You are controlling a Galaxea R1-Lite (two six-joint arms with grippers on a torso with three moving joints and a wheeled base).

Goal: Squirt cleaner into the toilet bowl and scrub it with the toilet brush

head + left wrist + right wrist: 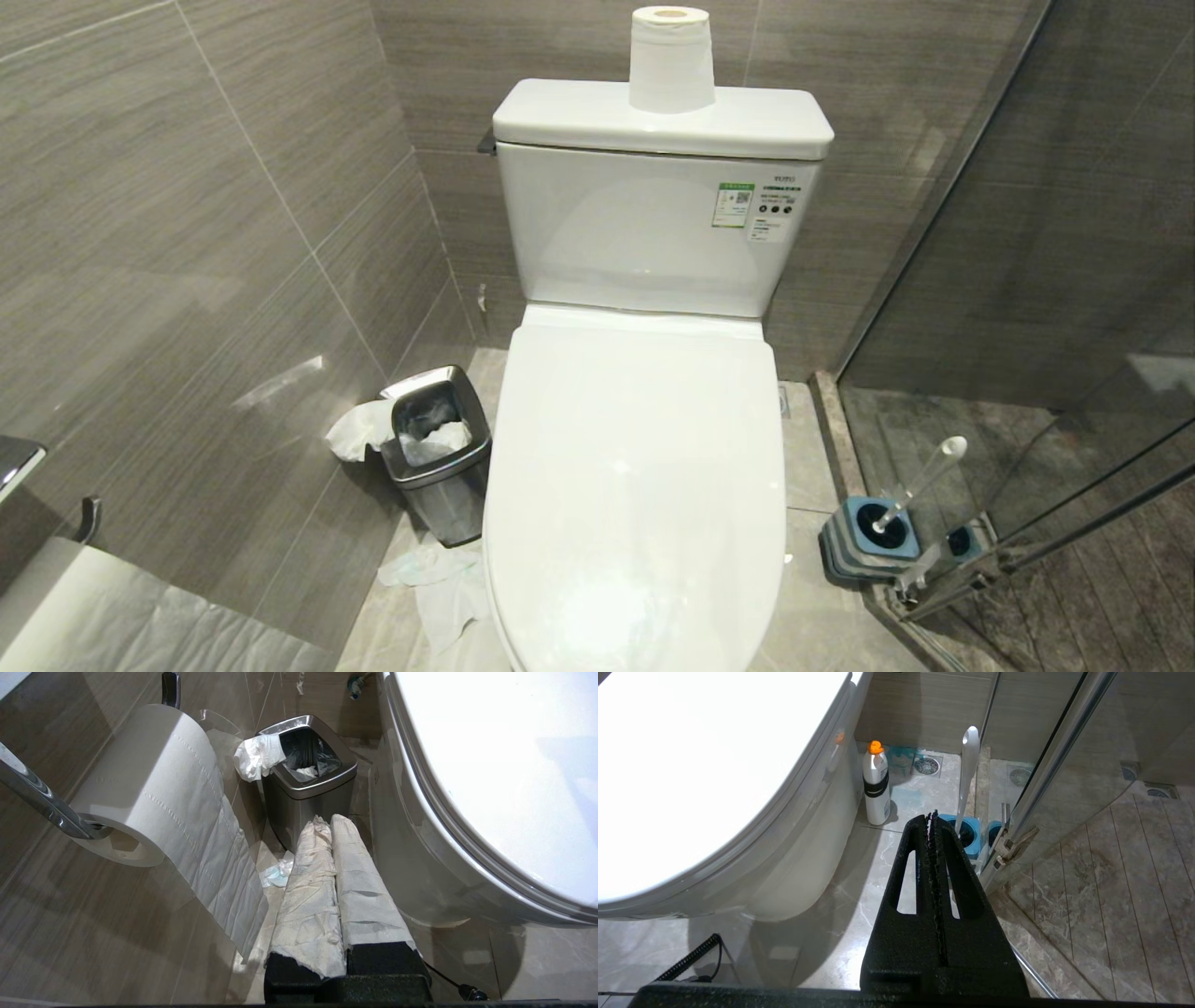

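Note:
The white toilet [653, 233] stands in the middle with its lid [635, 467] down, so the inside of the toilet bowl is hidden. The toilet brush [920, 481] leans in its blue-and-grey holder [873, 537] on the floor to the right, by the glass door. A white bottle with an orange cap [876, 784] stands by the toilet's base; this is the cleaner. My left gripper [329, 821], wrapped in white paper, is shut and empty near the bin. My black right gripper [931, 814] is shut and empty, short of the brush handle [969, 774]. Neither arm shows in the head view.
A square steel bin [439, 457] with tissue hanging out stands left of the toilet, with crumpled tissue [439, 579] on the floor by it. A paper roll [670, 61] sits on the tank. A wall-mounted roll [154, 779] hangs at left. The glass shower door [1027, 373] closes the right.

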